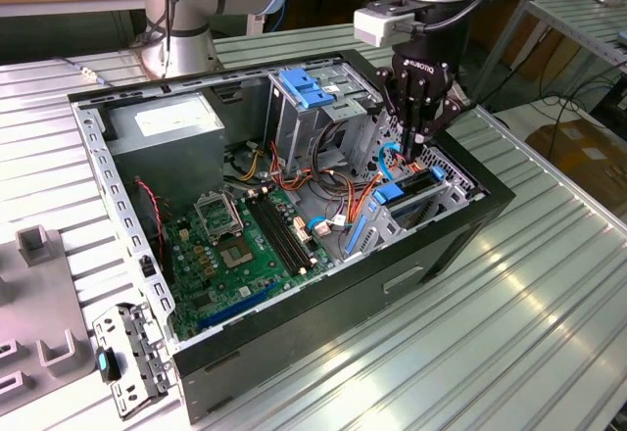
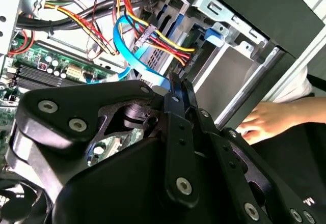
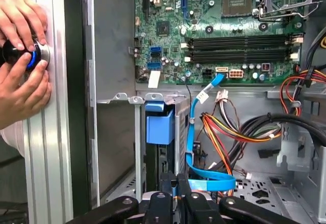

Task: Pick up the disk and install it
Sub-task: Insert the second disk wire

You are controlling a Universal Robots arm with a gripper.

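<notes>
From the exterior view's left: motherboard (image 1: 245,240), then the drive bay (image 1: 431,191) at the right. My gripper (image 1: 419,135) hangs just above it, fingers pinched together (on the blue cable, apparently) near the blue-framed disk (image 1: 404,193), which stands on edge, slotted in below.

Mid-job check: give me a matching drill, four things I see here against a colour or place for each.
1. gripper
2. flat cable
3. hands
4. power box

A. light blue
B. grey with a white label
C. on a round button outside the case
D. above the drive bay

Pairs: 1-D, 2-A, 3-C, 4-B
</notes>
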